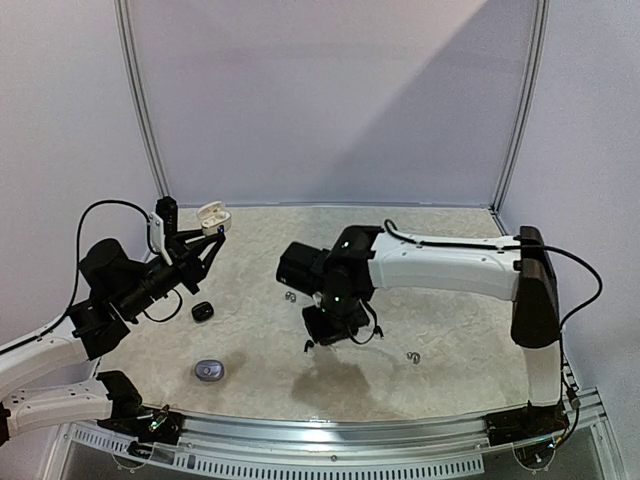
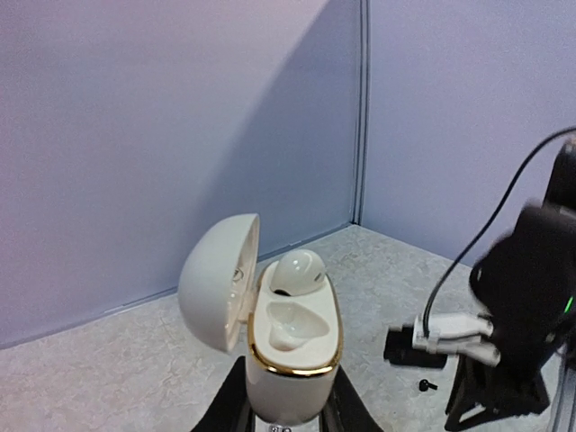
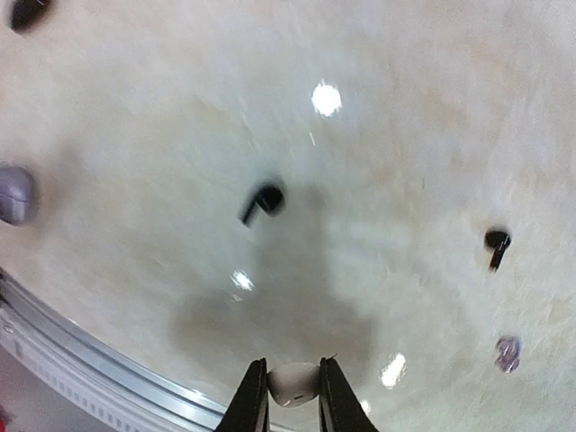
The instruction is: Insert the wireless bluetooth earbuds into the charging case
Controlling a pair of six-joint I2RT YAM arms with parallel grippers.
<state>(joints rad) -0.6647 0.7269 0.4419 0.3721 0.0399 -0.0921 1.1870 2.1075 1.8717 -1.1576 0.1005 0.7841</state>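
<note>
The right claw (image 3: pixel 293 391) pinches a white bud (image 3: pixel 294 380) between its fingertips (image 3: pixel 256 400), above the bench (image 3: pixel 405 135). The left claw (image 2: pixel 288 412) grips the open white case (image 2: pixel 297 355), held up well apart from it; a second bud (image 2: pixel 299 270) sits in the case's far well.

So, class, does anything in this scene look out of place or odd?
Two black earbuds lie loose on the table; the open white case in the left tool has one socket empty.

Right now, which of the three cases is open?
The white case, held up in the left fingers, lid flipped back. The black case and grey case lie shut on the table.
</note>
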